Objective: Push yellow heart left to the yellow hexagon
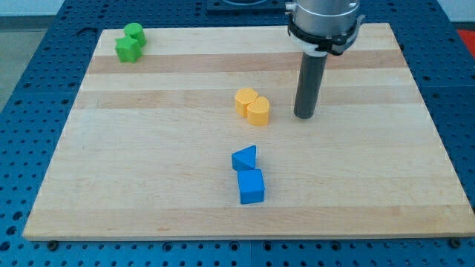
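Two yellow blocks sit touching near the middle of the wooden board [148, 185]. The one on the left, orange-yellow, looks like the yellow hexagon [244, 99]. The one at its lower right looks like the yellow heart [258, 111]. My tip [303, 116] rests on the board to the right of the heart, a short gap away and not touching it. The dark rod rises from the tip up to the arm's head at the view's top.
Two green blocks [130, 43] sit together at the board's top left corner. A blue triangle [244, 158] and a blue cube [251, 187] sit touching below the yellow pair. A blue perforated table surrounds the board.
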